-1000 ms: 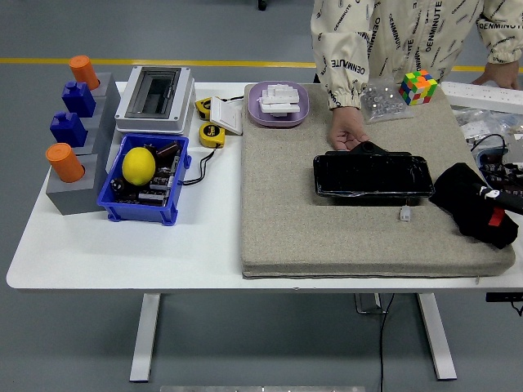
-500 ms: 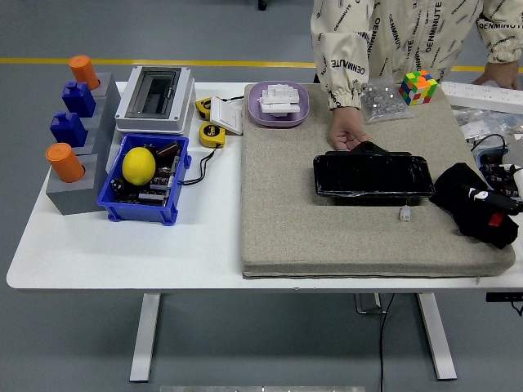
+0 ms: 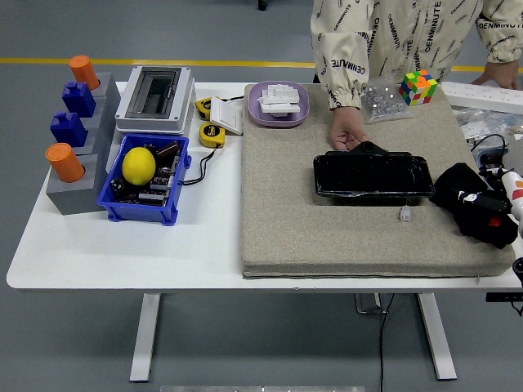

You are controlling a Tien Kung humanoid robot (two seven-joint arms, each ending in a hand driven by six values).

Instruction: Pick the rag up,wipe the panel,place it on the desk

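We see the mat [image 3: 327, 220] covering the table's [image 3: 122, 245] right part; the panel [image 3: 372, 177] lies at its middle, the rag [image 3: 466, 196] near its right edge, the bin [image 3: 145, 181] left of the mat.

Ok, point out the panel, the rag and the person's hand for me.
panel [image 3: 372, 175], head view, middle of its glossy black face.
rag [image 3: 466, 200], head view, on the black cloth's bunched middle.
person's hand [image 3: 346, 131], head view, back of the hand at the panel's far edge.

High head view over table [image 3: 122, 245]
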